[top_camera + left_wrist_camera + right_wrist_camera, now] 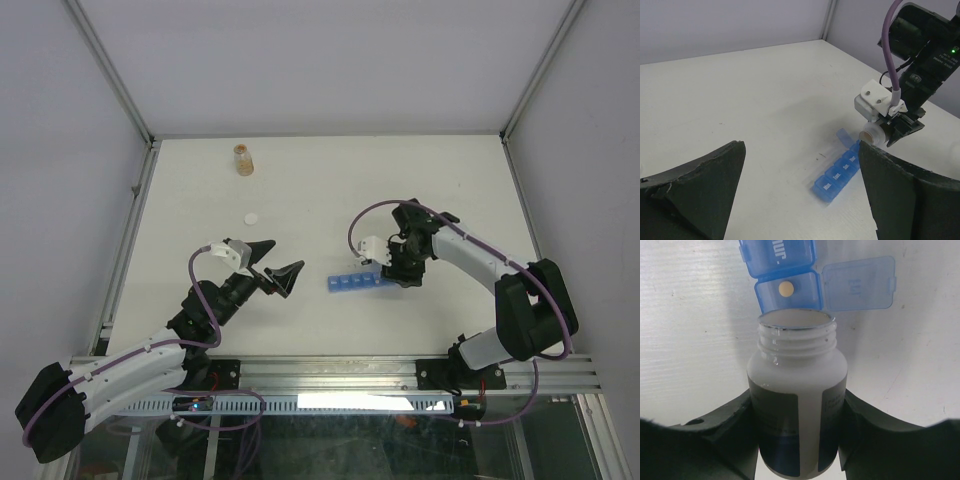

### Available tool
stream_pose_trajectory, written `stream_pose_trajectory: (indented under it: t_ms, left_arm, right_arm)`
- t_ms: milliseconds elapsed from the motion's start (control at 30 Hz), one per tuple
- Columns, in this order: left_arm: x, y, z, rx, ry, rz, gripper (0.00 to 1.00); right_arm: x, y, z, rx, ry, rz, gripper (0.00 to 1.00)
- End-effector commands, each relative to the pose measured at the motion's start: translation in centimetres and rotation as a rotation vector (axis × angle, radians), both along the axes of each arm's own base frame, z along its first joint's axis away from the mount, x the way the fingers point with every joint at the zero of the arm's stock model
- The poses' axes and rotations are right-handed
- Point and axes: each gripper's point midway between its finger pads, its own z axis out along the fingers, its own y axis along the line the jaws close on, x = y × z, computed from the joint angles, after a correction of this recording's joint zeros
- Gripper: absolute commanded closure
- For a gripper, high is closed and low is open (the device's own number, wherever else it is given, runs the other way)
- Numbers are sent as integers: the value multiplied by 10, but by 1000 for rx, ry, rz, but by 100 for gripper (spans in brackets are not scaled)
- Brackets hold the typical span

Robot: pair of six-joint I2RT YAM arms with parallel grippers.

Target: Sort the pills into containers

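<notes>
The blue strip of containers [355, 283] lies mid-table; it also shows in the left wrist view [837, 174] and the right wrist view [777, 255]. Its end compartment stands open with its lid [858, 283] flipped aside and one pale yellow pill [786, 288] inside. My right gripper [403, 272] is shut on an uncapped white bottle [796, 400], tipped with its mouth right over that open compartment. My left gripper [272, 268] is open and empty, left of the strip.
A small amber bottle [242, 158] stands at the far left of the table. A white cap [252, 217] lies nearer, left of centre. Metal frame rails run along the table's left and right edges.
</notes>
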Motion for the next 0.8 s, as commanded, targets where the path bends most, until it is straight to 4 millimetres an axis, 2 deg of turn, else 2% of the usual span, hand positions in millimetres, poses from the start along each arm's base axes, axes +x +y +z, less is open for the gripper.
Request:
stream_pose_trajectory:
  t_ms: [0, 333, 767]
  left_arm:
    - [0, 3, 14, -36, -49, 1, 1]
    - [0, 4, 13, -37, -48, 2, 1]
    - [-1, 4, 13, -38, -49, 2, 1]
  right_arm:
    - [-1, -5, 0, -56, -13, -8, 100]
    - [-6, -3, -3, -92, -9, 2, 100]
    - [-9, -11, -2, -180, -15, 8, 100]
